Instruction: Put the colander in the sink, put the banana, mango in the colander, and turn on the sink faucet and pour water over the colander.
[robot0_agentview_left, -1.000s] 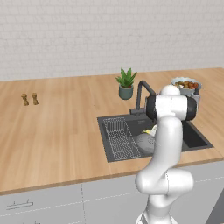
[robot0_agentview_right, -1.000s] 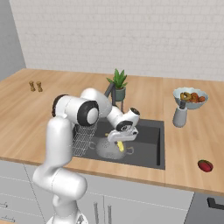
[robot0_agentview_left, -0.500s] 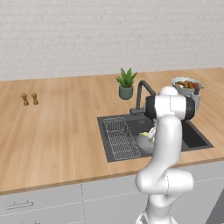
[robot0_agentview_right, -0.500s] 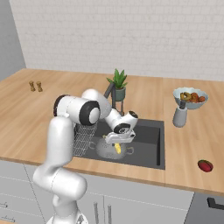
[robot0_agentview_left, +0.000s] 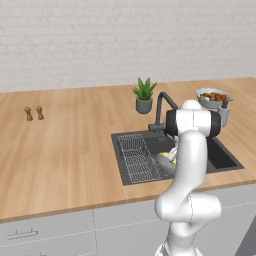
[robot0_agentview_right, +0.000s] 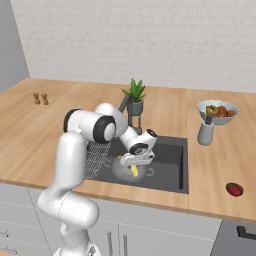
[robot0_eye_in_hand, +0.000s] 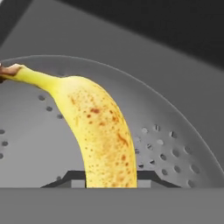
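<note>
Over colander (robot0_eye_in_hand: 175, 144) in sink (robot0_agentview_right: 170, 167): banana (robot0_eye_in_hand: 103, 131) clamped between jaws.

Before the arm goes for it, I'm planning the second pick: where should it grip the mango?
The mango lies alone on the counter right of the sink. It looks small, rounded and low, so probably come straight down from above and close across its narrower width at the middle.
</note>
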